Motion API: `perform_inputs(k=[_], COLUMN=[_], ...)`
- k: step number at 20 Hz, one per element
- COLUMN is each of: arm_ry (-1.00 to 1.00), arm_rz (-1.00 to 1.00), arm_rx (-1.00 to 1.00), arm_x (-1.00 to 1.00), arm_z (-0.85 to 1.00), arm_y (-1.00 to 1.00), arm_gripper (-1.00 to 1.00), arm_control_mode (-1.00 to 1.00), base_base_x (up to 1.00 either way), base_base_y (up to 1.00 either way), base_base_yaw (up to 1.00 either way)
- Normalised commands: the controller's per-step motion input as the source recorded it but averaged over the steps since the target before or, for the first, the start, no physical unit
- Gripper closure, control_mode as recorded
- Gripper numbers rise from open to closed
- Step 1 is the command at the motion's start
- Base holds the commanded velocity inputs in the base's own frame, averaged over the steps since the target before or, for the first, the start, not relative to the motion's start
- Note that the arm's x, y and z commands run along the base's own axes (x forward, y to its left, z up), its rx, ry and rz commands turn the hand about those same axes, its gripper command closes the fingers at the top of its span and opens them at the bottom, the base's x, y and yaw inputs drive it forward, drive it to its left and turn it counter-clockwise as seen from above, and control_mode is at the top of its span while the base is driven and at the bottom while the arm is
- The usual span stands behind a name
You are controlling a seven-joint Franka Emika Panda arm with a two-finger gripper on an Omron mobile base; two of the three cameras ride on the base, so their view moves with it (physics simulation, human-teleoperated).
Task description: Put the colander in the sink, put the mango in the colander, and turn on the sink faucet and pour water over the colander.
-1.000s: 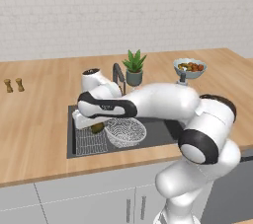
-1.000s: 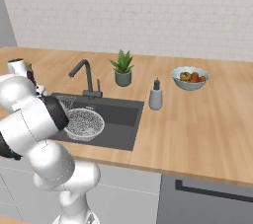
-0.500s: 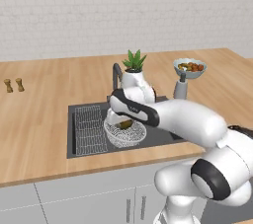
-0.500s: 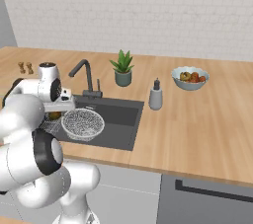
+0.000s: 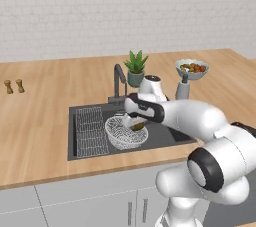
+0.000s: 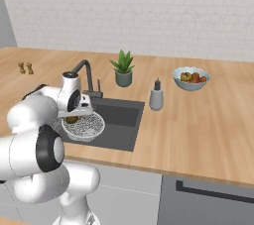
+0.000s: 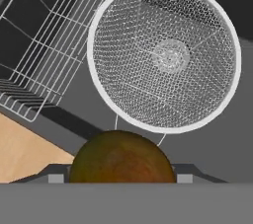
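Left base view: gripper [image 5: 136,123] hangs over the colander [image 5: 123,134], which sits in the sink [image 5: 165,136] beside the ribbed rack [image 5: 91,132]; the mango [image 5: 138,126] sits between the jaws, held above the mesh. Faucet [image 5: 119,77] stands just behind.

Right base view: gripper is plainly visible over the colander; mango [image 6: 72,119] shows at the colander's [image 6: 84,128] far rim.

Hand view: jaws part-open, clamped on the mango [image 7: 122,157]. Colander [image 7: 165,55] lies below, its bowl bare of fruit; rack [image 7: 49,50] beside it.
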Motion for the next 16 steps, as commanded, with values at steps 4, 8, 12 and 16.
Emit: perform_inputs(k=[4, 8, 12, 16], arm_ry=[0.0, -0.01, 0.0, -0.02], arm_rz=[0.06, 0.06, 0.02, 0.0], arm_rx=[0.08, 0.06, 0.04, 0.01], arm_x=[0.47, 0.32, 0.31, 0.24], arm_z=[-0.25, -0.23, -0.29, -0.26], arm_y=[-0.41, -0.41, -0.22, -0.01], arm_gripper=[1.0, 1.0, 1.0, 1.0], arm_control_mode=[-1.0, -1.0, -1.0, -1.0], base_base_x=[0.0, 0.0, 0.0, 0.0], base_base_y=[0.0, 0.0, 0.0, 0.0], base_base_yaw=[0.0, 0.0, 0.0, 0.0])
